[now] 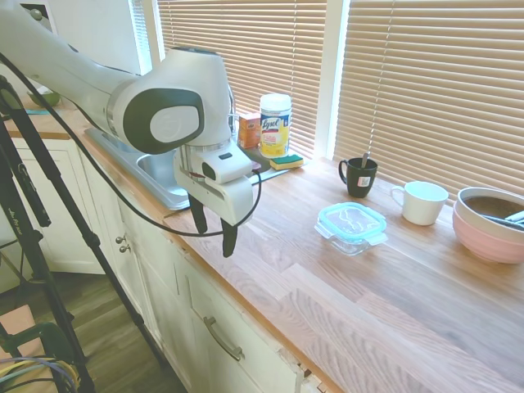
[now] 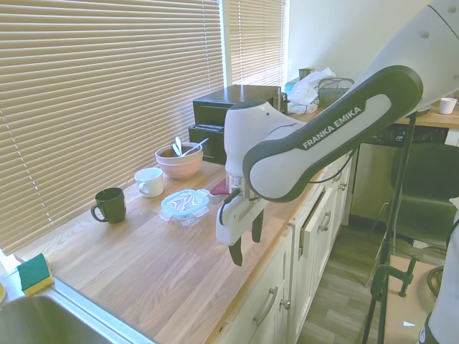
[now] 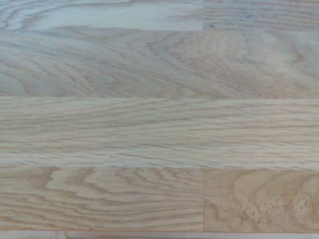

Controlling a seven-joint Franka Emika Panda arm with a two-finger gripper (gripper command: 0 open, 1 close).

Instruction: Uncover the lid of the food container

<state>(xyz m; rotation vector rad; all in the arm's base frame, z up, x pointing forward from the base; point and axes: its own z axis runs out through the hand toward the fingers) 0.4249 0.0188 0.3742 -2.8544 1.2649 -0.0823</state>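
The gripper (image 1: 214,232) hangs released and empty above the counter (image 1: 393,319) edge, well apart from the container (image 1: 350,233). The lid (image 1: 351,219) sits on it, so the approach looks not yet made.

We count one food container (image 1: 350,237) on the wooden counter (image 1: 393,311), with one lid (image 1: 351,219) sitting on it. We count three cups: two white cups (image 1: 421,202) and one dark mug (image 1: 359,176). We see one pink-and-white bowl (image 1: 490,224), one yellow-and-green sponge (image 1: 286,162), one Lysol wipes tub (image 1: 275,124) and one small orange box (image 1: 249,130). There is one sink (image 1: 160,176) and two black appliances (image 2: 233,115). In the wrist view we count nothing but the counter's wood planks (image 3: 159,129).
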